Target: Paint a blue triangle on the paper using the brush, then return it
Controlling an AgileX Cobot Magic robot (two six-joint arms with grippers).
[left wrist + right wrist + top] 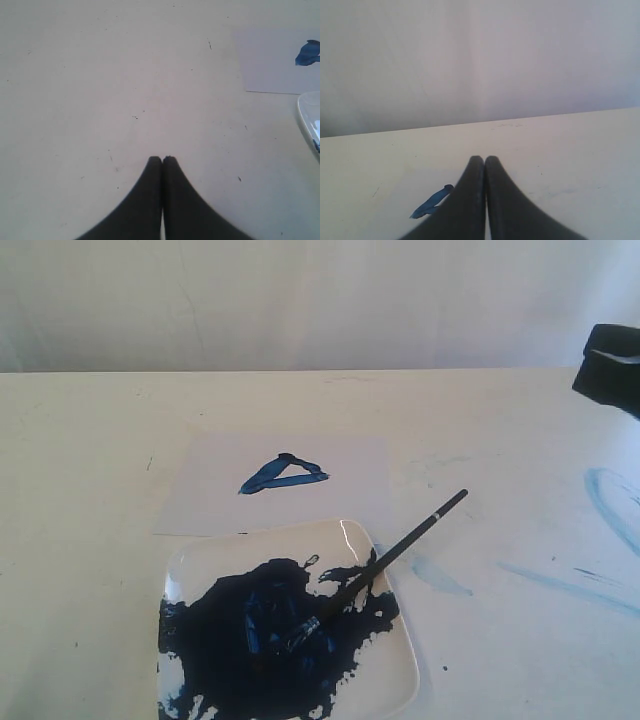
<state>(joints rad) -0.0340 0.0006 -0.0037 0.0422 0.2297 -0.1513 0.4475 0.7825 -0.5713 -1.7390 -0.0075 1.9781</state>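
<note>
The blue triangle (283, 473) is painted on the pale paper (270, 485) in the middle of the table. The brush (385, 560) lies slanted on the white plate (395, 670), bristles in the dark-blue paint puddle (270, 630), handle tip sticking out past the rim. A black part of my right arm (612, 365) shows at the far right edge, apart from the brush. My left gripper (162, 159) is shut and empty over bare table; a corner of the triangle (307, 53) shows there. My right gripper (484, 159) is shut and empty, with part of the triangle (431, 202) beside it.
Pale light-blue smears (610, 505) mark the table to the right of the plate. The plate's rim (309, 117) shows in the left wrist view, next to the paper (270, 60). A white wall rises behind the table's far edge.
</note>
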